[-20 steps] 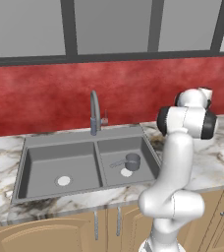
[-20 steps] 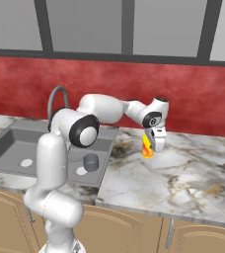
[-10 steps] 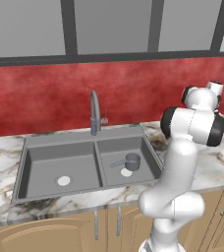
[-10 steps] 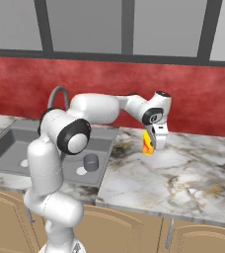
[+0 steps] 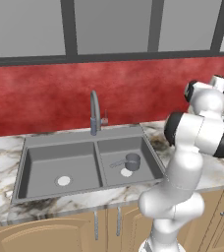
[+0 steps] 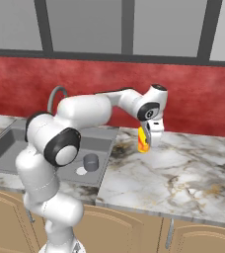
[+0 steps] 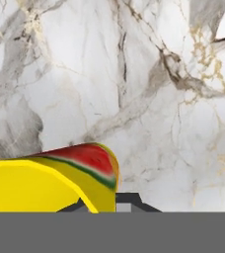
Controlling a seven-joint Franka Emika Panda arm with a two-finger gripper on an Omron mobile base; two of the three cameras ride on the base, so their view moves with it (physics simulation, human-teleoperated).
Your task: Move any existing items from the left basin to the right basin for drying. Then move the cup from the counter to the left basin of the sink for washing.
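My gripper [image 6: 149, 142] is shut on the yellow cup [image 6: 143, 139] and holds it a little above the marble counter [image 6: 183, 168], just right of the sink. In the hand view the cup [image 7: 50, 179] sits close at the lower left, its red mark facing up, with veined counter [image 7: 149, 84] beneath it. The small grey pot [image 5: 132, 161] stands in the right basin [image 5: 118, 147] with its thin handle pointing left; it is also in the right base view as the pot [image 6: 90, 161]. The left basin [image 5: 47, 160] holds nothing but its white drain [image 5: 64, 181].
The grey arched faucet [image 5: 94, 112] rises behind the sink's divider. A red backsplash and dark-framed windows close off the back. Open counter [image 6: 193, 183] stretches to the right of the sink. Tan cabinets run below the counter edge.
The hand has risen, and the cup has come up off the counter and drifted slightly left toward the sink. The pot has not moved.
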